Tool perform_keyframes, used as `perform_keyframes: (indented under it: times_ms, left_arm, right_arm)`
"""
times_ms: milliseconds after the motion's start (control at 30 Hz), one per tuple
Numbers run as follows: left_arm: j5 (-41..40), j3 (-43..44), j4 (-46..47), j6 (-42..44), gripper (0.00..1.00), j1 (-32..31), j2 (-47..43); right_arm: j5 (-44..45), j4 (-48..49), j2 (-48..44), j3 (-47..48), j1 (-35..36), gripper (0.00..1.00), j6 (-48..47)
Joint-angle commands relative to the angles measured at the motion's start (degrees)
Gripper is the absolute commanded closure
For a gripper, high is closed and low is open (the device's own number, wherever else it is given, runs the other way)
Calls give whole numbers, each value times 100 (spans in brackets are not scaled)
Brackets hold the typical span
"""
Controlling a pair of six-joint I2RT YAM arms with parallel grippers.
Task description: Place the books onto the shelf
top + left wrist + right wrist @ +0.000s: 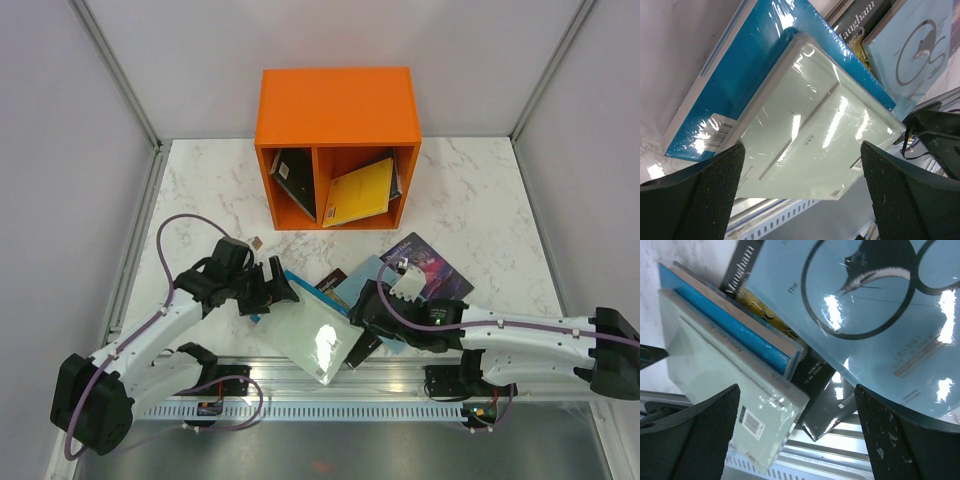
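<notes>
The worktop (480, 190) is a white marble-look slab with thin grey veins. Pale grey walls stand on three sides of it: a back wall (330, 35), a left wall (60, 180) and a right wall (590, 180). A slanted metal post (120, 75) marks the left back corner, and a second post (548, 70) marks the right one. Along the near edge runs a metal rail (340, 408) with a row of small slots. In front of the rail lies a dull grey metal sheet (330, 450).
</notes>
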Motion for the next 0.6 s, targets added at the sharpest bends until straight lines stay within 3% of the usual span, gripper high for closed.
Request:
perform_keyframes:
  times_ms: [0,367,567]
  left_arm:
    - [91,-275,533,-306,0,-11,182]
    - [275,-645,937,-833,0,-11,235]
    - [319,-891,1139,-939,0,-11,252]
  right_arm:
    - [-118,216,-59,-264,77,2,190]
    - [-514,1903,354,-791,611,2,243]
    - [-909,3809,511,-1239,814,2,-196]
